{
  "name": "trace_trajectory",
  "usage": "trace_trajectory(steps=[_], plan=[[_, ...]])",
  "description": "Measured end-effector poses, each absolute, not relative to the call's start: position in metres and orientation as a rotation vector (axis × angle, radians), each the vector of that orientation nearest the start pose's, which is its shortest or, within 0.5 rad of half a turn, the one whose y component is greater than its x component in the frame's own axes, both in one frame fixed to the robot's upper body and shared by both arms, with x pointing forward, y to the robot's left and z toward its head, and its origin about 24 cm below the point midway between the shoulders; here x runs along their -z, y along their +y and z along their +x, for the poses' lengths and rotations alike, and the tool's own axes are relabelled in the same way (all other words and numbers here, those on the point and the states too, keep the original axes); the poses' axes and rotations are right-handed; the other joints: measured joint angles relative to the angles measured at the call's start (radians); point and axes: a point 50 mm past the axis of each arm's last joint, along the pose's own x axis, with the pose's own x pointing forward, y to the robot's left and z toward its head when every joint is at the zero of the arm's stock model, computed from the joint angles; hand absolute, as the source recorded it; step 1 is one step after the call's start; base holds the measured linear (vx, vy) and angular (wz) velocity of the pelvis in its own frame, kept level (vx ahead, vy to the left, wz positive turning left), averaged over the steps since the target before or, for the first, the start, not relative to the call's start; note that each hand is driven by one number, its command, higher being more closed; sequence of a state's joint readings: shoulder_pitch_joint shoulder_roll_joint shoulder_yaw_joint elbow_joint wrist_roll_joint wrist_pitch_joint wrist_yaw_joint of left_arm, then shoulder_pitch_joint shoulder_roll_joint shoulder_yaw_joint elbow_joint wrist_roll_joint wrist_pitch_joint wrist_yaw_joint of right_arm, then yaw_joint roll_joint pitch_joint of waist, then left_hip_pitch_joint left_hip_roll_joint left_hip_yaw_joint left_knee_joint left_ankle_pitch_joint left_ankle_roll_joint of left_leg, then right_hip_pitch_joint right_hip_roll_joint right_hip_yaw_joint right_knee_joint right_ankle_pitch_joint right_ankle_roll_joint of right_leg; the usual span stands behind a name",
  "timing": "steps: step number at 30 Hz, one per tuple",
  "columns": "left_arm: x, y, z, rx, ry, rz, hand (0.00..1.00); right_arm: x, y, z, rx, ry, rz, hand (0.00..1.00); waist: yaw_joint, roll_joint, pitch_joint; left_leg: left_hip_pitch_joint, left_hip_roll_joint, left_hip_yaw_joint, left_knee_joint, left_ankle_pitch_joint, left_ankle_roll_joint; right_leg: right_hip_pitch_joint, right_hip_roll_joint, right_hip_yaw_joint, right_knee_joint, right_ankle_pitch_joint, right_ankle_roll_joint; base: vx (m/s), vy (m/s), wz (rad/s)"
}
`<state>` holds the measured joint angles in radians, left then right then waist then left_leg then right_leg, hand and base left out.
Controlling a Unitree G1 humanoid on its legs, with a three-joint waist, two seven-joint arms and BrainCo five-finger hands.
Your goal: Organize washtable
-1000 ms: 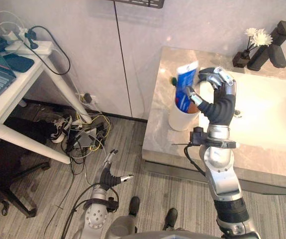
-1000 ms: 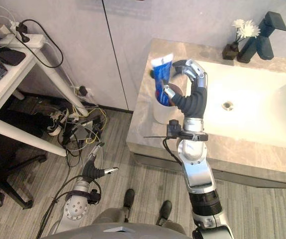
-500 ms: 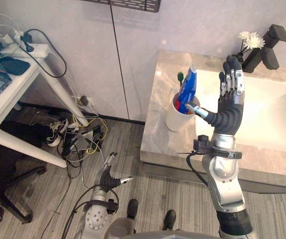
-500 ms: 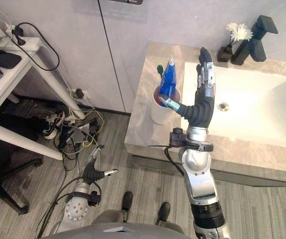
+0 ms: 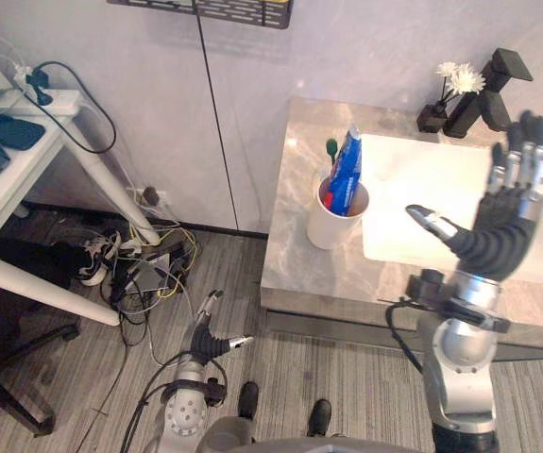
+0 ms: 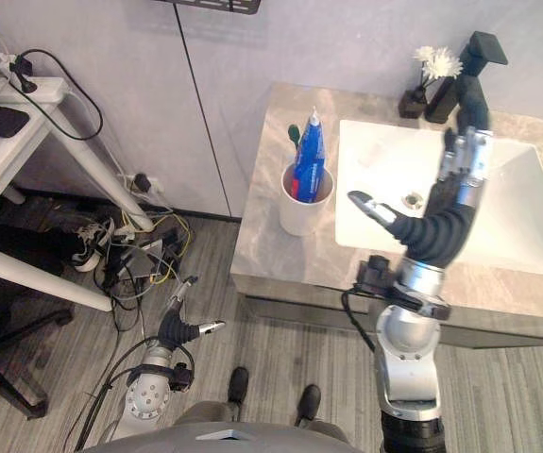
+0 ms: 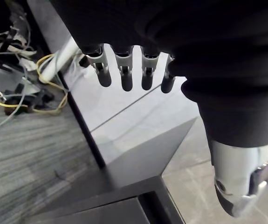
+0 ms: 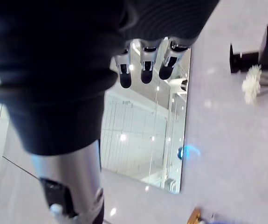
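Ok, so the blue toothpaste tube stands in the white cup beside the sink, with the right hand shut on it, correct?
No. The blue toothpaste tube stands in the white cup beside the sink, but the right hand is open, fingers straight, raised clear of the tube. The left eye view shows it.

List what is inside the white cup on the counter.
The white cup holds a blue toothpaste tube, standing upright, and a green-headed toothbrush. Their lower ends are hidden behind the cup's wall.
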<state>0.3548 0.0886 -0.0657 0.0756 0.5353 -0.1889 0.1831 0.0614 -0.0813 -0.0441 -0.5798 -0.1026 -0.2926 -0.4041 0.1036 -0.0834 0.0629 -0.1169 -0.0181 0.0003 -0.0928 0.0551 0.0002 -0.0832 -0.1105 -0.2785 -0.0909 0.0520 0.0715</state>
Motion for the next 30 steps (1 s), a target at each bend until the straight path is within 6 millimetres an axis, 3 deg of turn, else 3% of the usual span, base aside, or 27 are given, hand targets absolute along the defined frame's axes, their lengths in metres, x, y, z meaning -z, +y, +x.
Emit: trace_trajectory(steps=[5, 7, 11, 14, 18, 23, 25, 26, 28, 30], plan=[[0.035, 0.175, 0.162, -0.053, 0.231, 0.605, 0.00, -0.147, -0.233, 0.163, 0.740, -0.638, -0.201, 0.00, -0.018, 0.009, -0.028, 0.017, 0.000, 0.020, 0.000, -0.006, 0.002, 0.005, 0.000, 0.018, 0.000, 0.000, 0.000, 0.01, 0.001, -0.12], [0.039, 0.180, 0.159, -0.064, 0.258, 0.607, 0.00, -0.116, -0.252, 0.150, 0.851, -0.436, -0.310, 0.00, -0.047, 0.025, -0.049, 0.028, 0.000, 0.025, 0.000, -0.010, 0.002, 0.015, 0.000, 0.021, 0.000, -0.002, 0.002, 0.00, 0.005, -0.11], [0.046, 0.185, 0.155, -0.092, 0.304, 0.601, 0.00, -0.065, -0.266, 0.123, 0.947, -0.111, -0.357, 0.00, -0.066, 0.049, -0.071, 0.047, 0.005, 0.075, 0.023, -0.035, 0.002, 0.017, 0.002, 0.071, 0.007, -0.002, 0.002, 0.00, 0.000, -0.34], [0.048, 0.185, 0.153, -0.131, 0.327, 0.572, 0.00, -0.046, -0.261, 0.105, 0.946, 0.018, -0.356, 0.00, -0.071, 0.068, -0.081, 0.071, 0.012, 0.124, 0.054, -0.068, 0.002, 0.029, 0.005, 0.116, 0.019, -0.005, 0.002, 0.01, 0.009, -0.47], [0.048, 0.187, 0.152, -0.186, 0.341, 0.532, 0.00, -0.034, -0.241, 0.109, 0.824, 0.073, -0.319, 0.00, -0.077, 0.075, -0.075, 0.093, 0.029, 0.179, 0.095, -0.128, -0.003, 0.042, 0.012, 0.158, 0.057, -0.037, -0.002, -0.02, -0.003, -0.44], [0.042, 0.199, 0.145, -0.313, 0.332, 0.463, 0.00, 0.013, -0.212, 0.103, 0.640, 0.288, -0.266, 0.00, -0.088, 0.074, -0.070, 0.095, 0.054, 0.216, 0.149, -0.171, -0.010, 0.042, 0.024, 0.167, 0.087, -0.055, -0.009, 0.03, -0.032, -0.16], [0.036, 0.203, 0.144, -0.371, 0.312, 0.434, 0.00, 0.045, -0.202, 0.080, 0.550, 0.465, -0.311, 0.00, -0.081, 0.078, -0.069, 0.094, 0.066, 0.226, 0.181, -0.188, -0.016, 0.044, 0.031, 0.173, 0.105, -0.069, -0.007, 0.08, -0.035, -0.10], [0.035, 0.204, 0.145, -0.377, 0.307, 0.431, 0.00, 0.049, -0.201, 0.077, 0.539, 0.489, -0.319, 0.00, -0.080, 0.078, -0.069, 0.094, 0.067, 0.227, 0.184, -0.191, -0.016, 0.044, 0.031, 0.173, 0.107, -0.071, -0.008, 0.10, -0.035, -0.12], [0.018, 0.213, 0.149, -0.444, 0.235, 0.424, 0.00, 0.084, -0.196, 0.047, 0.463, 0.710, -0.357, 0.00, -0.078, 0.077, -0.070, 0.094, 0.077, 0.237, 0.202, -0.209, -0.023, 0.049, 0.038, 0.179, 0.109, -0.082, -0.010, 0.10, -0.032, -0.09], [0.009, 0.215, 0.154, -0.466, 0.187, 0.409, 0.00, 0.105, -0.196, 0.024, 0.448, 0.852, -0.348, 0.00, -0.075, 0.079, -0.075, 0.095, 0.077, 0.237, 0.204, -0.212, -0.024, 0.050, 0.038, 0.177, 0.108, -0.088, -0.008, 0.10, -0.014, 0.02]])
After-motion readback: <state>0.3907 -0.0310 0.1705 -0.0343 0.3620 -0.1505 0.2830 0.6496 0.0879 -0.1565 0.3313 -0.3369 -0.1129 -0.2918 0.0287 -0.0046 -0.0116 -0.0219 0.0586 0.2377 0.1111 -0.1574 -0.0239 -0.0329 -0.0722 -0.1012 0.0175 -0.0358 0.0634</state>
